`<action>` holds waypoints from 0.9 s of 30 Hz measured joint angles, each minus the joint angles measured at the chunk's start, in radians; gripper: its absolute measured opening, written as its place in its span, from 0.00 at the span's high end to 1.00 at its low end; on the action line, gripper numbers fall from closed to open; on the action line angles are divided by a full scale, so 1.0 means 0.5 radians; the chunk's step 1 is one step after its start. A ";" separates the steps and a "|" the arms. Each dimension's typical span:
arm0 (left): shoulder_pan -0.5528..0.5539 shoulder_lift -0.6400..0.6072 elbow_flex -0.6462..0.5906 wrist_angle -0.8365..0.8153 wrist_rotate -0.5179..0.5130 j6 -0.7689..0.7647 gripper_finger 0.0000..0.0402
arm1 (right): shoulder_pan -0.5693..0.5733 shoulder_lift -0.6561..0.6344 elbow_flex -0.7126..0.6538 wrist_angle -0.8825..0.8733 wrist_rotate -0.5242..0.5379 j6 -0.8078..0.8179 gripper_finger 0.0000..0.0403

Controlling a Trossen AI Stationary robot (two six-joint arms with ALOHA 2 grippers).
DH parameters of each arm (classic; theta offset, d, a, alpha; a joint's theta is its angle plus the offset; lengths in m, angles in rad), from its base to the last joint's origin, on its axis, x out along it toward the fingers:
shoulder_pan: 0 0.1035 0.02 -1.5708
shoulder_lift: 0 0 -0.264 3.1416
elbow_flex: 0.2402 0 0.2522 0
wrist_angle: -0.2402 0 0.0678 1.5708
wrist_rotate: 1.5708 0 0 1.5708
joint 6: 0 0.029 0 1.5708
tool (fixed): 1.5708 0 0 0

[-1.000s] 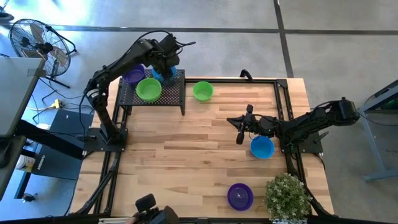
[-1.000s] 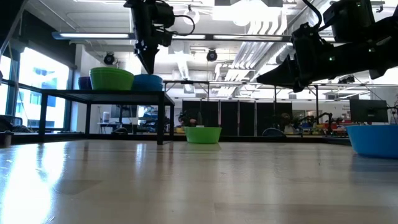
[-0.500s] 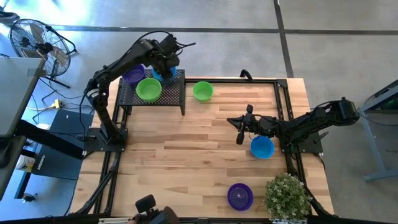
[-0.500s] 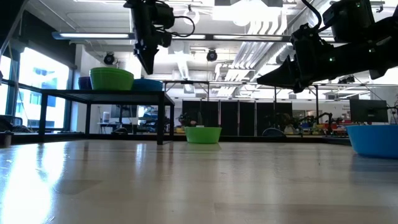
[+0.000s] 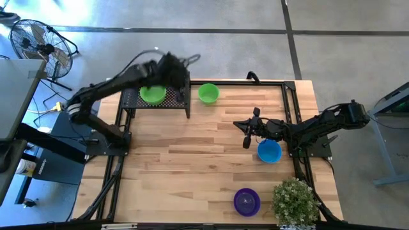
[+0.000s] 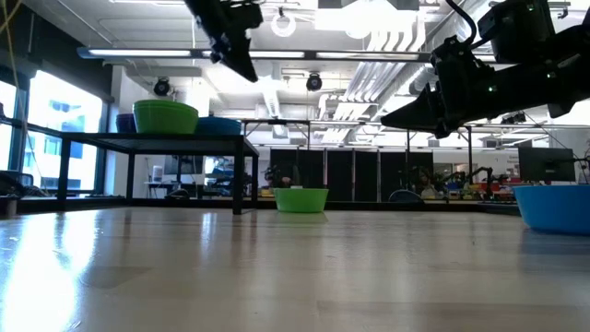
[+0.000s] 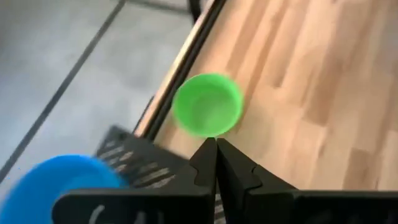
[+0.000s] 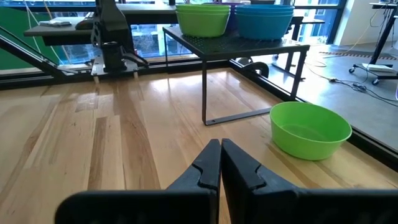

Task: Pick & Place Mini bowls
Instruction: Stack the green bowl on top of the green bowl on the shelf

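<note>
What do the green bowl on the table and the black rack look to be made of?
Green bowl: likely plastic, smooth with a soft sheen, one even colour, thin rim.
Rack: seemingly black-painted metal, with a perforated mesh top and thin straight legs.

The high view looks straight down on the whole worktop. The low view sits at worktop height, facing level across it into the room. Each wrist view looks forward past its own arm's fingers. All four share the black rack and the green bowl beside it.
</note>
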 joint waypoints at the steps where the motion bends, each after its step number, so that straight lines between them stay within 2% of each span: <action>1: -0.040 -0.073 -0.131 0.121 -0.005 -0.014 0.99 | 0.000 0.000 0.000 0.000 0.000 0.000 1.00; 10: -0.468 -0.510 -1.249 1.443 -0.012 -0.169 1.00 | 0.000 0.000 0.000 -0.005 0.000 0.016 1.00; 14: -0.646 -0.568 -1.657 2.019 -0.012 -0.236 1.00 | 0.000 0.000 0.000 -0.004 0.000 0.050 1.00; 19: -0.819 -0.568 -2.033 2.660 -0.012 -0.233 1.00 | -0.001 0.000 0.040 -0.060 0.003 0.150 1.00; 24: -0.877 -0.569 -2.333 3.127 -0.012 -0.205 1.00 | -0.028 -0.001 0.234 -0.471 0.038 0.367 1.00; 27: -0.874 -0.569 -2.539 3.469 -0.012 -0.271 1.00 | -0.034 -0.001 0.379 -0.823 0.213 0.623 1.00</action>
